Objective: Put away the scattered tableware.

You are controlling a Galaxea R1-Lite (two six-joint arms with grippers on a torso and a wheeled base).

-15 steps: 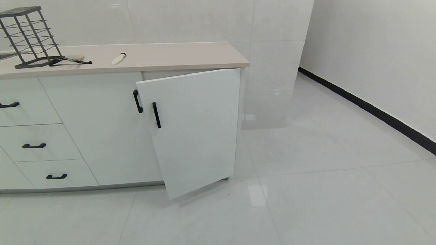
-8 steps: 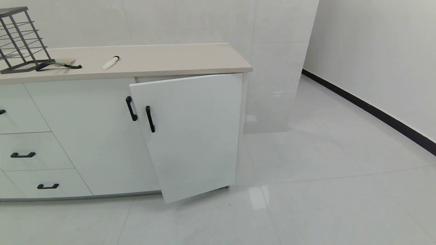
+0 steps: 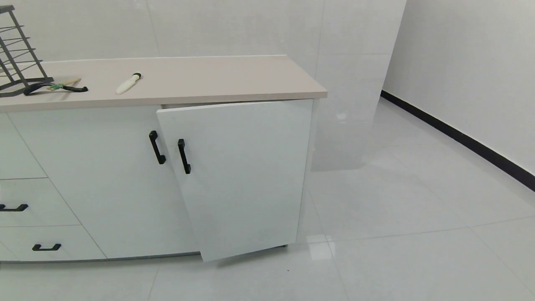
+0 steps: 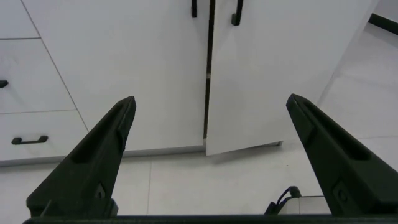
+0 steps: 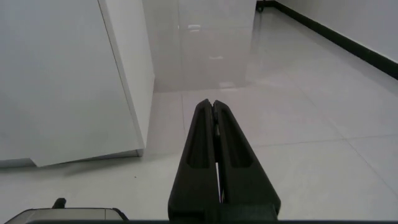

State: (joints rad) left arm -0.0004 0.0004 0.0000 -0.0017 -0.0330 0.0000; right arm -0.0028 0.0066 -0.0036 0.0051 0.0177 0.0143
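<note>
On the beige countertop point(image 3: 217, 79) lie a white-handled utensil point(image 3: 128, 83) and, farther left, a black-handled tool with a green and wooden part point(image 3: 54, 88) beside a dark wire rack point(image 3: 19, 54). My left gripper point(image 4: 208, 109) is open, low above the floor and facing the cabinet doors. My right gripper point(image 5: 213, 109) is shut with nothing in it, held over the floor near the cabinet's end.
The white cabinet's right door point(image 3: 238, 175) stands ajar, with black handles point(image 3: 184, 156) at the door seam. Drawers point(image 3: 25, 207) are on the left. A tiled floor point(image 3: 418, 234) spreads to the right, up to a wall with a black skirting point(image 3: 459, 140).
The whole head view has shifted: the cabinet now looks nearer and sits lower and mostly more to the left, so the camera moved. Nothing on the counter changed place.
</note>
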